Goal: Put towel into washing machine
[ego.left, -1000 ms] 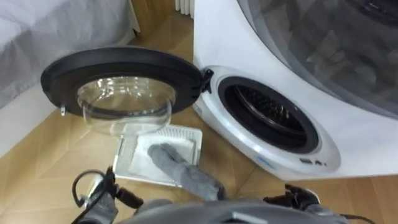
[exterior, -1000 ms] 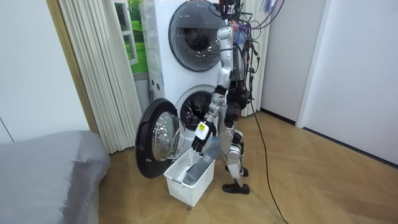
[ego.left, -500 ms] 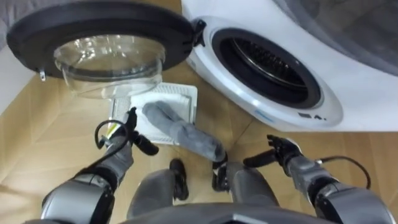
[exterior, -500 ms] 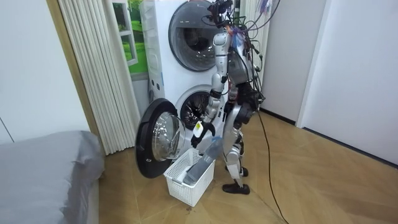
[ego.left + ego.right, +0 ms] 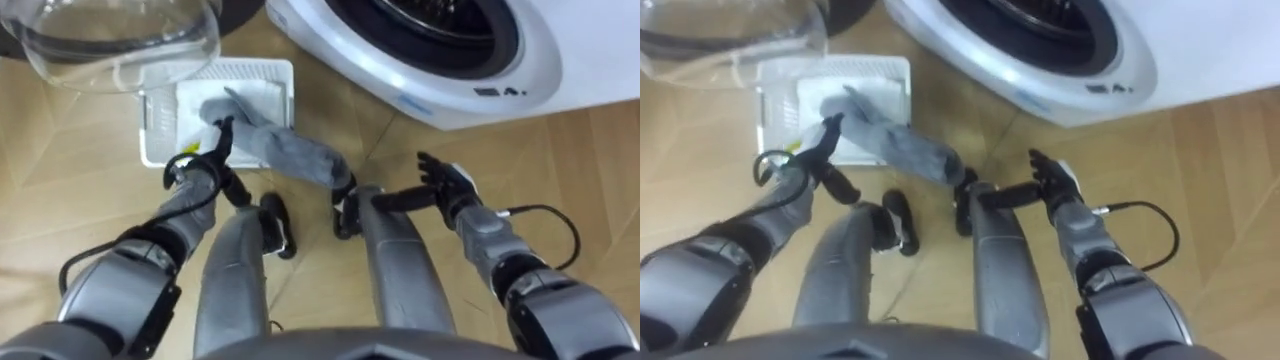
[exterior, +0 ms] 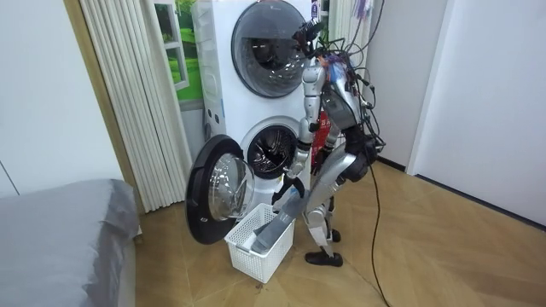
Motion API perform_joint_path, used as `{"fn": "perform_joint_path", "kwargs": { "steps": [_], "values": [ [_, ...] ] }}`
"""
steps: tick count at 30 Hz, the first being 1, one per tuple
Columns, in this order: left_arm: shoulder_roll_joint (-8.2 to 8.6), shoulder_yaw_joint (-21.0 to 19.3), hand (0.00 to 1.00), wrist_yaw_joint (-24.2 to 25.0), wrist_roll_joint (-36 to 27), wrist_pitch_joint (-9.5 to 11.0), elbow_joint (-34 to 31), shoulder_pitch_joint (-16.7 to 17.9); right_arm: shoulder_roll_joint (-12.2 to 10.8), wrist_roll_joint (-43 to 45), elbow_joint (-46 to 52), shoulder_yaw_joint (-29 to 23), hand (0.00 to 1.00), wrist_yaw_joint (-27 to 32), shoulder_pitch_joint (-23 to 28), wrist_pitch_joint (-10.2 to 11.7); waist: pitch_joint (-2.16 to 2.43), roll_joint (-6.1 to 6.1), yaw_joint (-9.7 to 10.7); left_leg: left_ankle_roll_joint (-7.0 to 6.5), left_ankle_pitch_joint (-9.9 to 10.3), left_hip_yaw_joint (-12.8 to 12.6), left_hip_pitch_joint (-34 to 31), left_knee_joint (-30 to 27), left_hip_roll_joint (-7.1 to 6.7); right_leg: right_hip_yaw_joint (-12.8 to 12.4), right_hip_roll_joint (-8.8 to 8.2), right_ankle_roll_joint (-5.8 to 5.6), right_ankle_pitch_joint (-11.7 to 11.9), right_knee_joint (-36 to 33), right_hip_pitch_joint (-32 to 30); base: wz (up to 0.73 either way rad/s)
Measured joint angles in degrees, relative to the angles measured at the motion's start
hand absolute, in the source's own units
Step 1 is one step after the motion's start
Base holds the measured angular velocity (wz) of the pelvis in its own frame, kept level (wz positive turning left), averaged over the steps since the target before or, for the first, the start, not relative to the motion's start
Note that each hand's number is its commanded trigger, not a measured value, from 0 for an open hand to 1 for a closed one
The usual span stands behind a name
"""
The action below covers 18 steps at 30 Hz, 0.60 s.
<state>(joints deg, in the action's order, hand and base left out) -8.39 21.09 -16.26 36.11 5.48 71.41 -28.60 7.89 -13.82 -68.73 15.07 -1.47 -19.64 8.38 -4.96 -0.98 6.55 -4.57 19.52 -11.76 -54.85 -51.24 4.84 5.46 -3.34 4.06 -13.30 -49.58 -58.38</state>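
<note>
A grey towel (image 5: 288, 152) lies rolled up, one end in the white laundry basket (image 5: 158, 112) and the other hanging over its near rim. My left hand (image 5: 212, 152) is open, its straight fingers at the towel's near side inside the basket. My right hand (image 5: 446, 180) hangs open over the wooden floor, right of the towel and apart from it. The washing machine's round drum opening (image 5: 432, 22) is at the top of the eye views, with its glass door (image 5: 110, 40) swung wide to the left. In the room view I stand bent forward over the basket (image 6: 256, 247) before the machine.
The open door (image 6: 217, 192) stands directly behind the basket on the room view's left. A second machine (image 6: 264, 38) is stacked above the washer. A grey bed (image 6: 64, 230) and curtains (image 6: 128, 102) lie further left. Bare wooden floor spreads to my right.
I have bent further forward, so the eye views have tipped down towards the floor. My left hand has reached down to the towel in the basket; my right hand stays open.
</note>
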Motion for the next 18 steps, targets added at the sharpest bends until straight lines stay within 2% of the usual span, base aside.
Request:
{"fn": "perform_joint_path", "kwargs": {
  "steps": [5,6,10,14,16,18],
  "values": [
    [-0.24,1.79,0.0,-1.68,1.75,0.05,0.01,-2.45,0.06,-5.45,0.46,2.48,0.0,-0.57,-1.41,2.39,-0.06,-0.01,1.3,0.42,2.6,-0.35,-6.02,-7.36,1.08,-0.01,-0.65,1.41,-2.75,-8.24,-6.81,0.0],
    [-0.22,2.14,0.0,-2.29,1.98,0.07,-0.01,-2.66,0.07,-6.02,1.14,2.79,0.0,-0.48,-1.58,2.56,-0.06,-0.01,1.52,0.74,3.2,-0.23,-7.26,-8.86,1.49,0.21,-0.58,1.86,-3.22,-9.55,-8.05,-0.04],
    [-0.1,2.89,0.0,-3.78,4.59,0.07,-0.09,-4.95,0.11,-6.58,2.5,2.85,0.0,-0.57,-3.1,3.8,-0.19,0.19,2.96,1.47,4.2,1.21,-12.96,-13.47,1.76,1.16,-0.51,2.96,-4.28,-13.74,-13.26,0.07],
    [-0.59,6.28,0.0,-5.59,4.75,0.5,-0.5,-5.75,0.14,-7.78,3.4,4.54,0.0,-1.03,-3.52,4.73,-0.2,0.16,4.33,2.03,5.65,1.78,-15.08,-16.69,2.54,1.76,-0.41,3.94,-5.64,-16.72,-15.19,-0.02],
    [-1.38,8.17,0.0,-5.85,4.84,1.12,-0.69,-6.62,0.18,-9.47,4.44,5.88,0.0,-1.13,-3.54,4.82,-0.21,0.14,5.32,2.42,6.41,2.62,-16.39,-18.54,2.76,2.28,-0.43,4.47,-6.55,-18.42,-16.23,0.04],
    [-1.74,8.38,0.0,-5.85,5.29,1.26,-0.81,-6.96,0.17,-9.68,5.03,6.31,0.0,-1.23,-3.54,5.19,-0.21,0.1,5.87,2.67,6.92,2.89,-17.16,-19.67,3.44,2.6,-0.29,4.85,-7.03,-19.4,-16.91,-0.03]
  ]
}}
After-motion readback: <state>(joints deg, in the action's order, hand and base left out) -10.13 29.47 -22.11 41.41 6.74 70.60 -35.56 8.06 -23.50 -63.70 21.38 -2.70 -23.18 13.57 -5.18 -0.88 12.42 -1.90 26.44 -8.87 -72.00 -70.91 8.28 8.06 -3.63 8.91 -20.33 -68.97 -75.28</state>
